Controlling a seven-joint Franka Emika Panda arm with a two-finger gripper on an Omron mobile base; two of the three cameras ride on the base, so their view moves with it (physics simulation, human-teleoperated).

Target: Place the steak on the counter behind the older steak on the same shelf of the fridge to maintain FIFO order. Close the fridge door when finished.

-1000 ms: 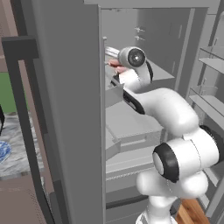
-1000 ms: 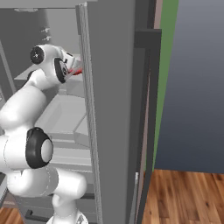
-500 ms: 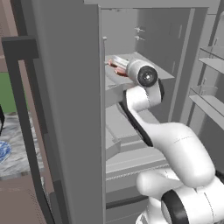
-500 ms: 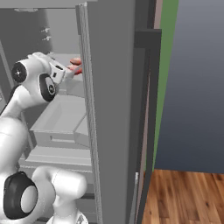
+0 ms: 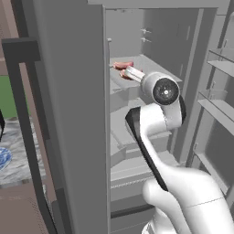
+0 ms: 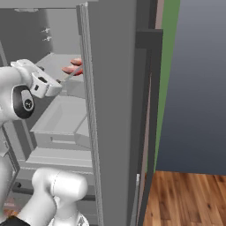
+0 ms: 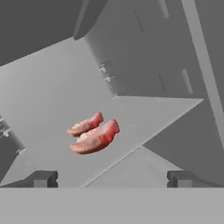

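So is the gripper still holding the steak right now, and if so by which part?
Nothing is held. In the hand view the gripper is open and empty; both steaks lie on the fridge shelf ahead of the fingertips.

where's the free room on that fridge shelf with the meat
The two steaks lie close together near the middle of the shelf. Bare shelf stretches from them to the back wall and toward the side walls. The open gripper, holding nothing, hangs off the front edge, so the strip just before the steaks is the tight spot.
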